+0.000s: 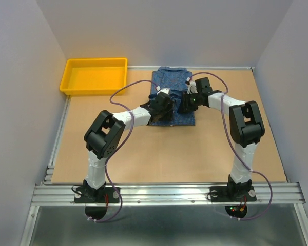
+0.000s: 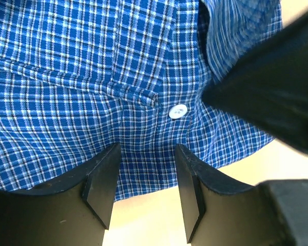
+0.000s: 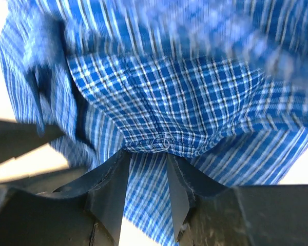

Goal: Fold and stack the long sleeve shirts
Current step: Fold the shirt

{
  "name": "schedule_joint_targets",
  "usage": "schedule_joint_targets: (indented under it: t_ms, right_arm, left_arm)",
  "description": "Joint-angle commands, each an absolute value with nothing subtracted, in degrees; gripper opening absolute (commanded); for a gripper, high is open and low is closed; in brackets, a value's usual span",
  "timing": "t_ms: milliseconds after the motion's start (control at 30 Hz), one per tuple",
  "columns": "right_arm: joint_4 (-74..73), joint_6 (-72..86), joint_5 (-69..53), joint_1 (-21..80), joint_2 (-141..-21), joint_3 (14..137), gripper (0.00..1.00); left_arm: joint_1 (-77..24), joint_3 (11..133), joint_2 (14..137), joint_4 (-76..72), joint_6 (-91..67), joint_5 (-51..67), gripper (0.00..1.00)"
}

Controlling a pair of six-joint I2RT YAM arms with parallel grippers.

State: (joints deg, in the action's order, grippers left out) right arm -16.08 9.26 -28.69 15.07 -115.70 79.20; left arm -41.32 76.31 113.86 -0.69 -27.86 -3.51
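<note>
The blue checked long sleeve shirt [image 1: 170,82] lies partly folded at the back middle of the table. My left gripper [image 1: 162,106] is over its left part. In the left wrist view the left gripper [image 2: 146,154] is open, with the shirt's [image 2: 82,77] near edge lying between the fingers and a pale button [image 2: 178,111] just beyond them. My right gripper [image 1: 187,104] is at the shirt's right part. In the right wrist view the right gripper [image 3: 148,154] pinches a bunched fold of the shirt [image 3: 185,97] with a button [image 3: 161,142] at its tips.
A yellow tray [image 1: 92,93] stands at the back left, just left of the shirt. Grey walls close in the table on the left, back and right. Bare wooden tabletop [image 1: 169,154] lies between the shirt and the arm bases.
</note>
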Motion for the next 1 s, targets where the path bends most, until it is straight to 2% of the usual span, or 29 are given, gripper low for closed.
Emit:
schedule_joint_targets:
  t_ms: [0,333,533,667,967]
  right_arm:
    - [-11.8,9.5,-26.5,15.3,-118.0,88.7,0.41]
    - [-11.5,13.2,-18.9,14.9,-128.4,105.9,0.45]
    - [-11.2,12.2,-11.7,14.6,-127.4,109.0,0.60]
    - [-10.6,11.1,-9.1,14.6,-122.6,104.0,0.64]
    - [-10.3,19.3,-6.3,14.7,-105.7,78.0,0.63]
  left_arm:
    - [-42.2,76.9,113.2,-2.1,-26.2,-5.3,0.57]
    - [-43.0,76.1,113.6,-2.1,-24.0,-6.3,0.57]
    - [-43.1,75.0,112.2,-2.1,-23.9,-7.3,0.57]
    - [-43.0,74.4,110.8,-1.6,-24.3,-8.2,0.57]
    - [-42.4,73.7,101.1,2.1,-25.7,-10.9,0.63]
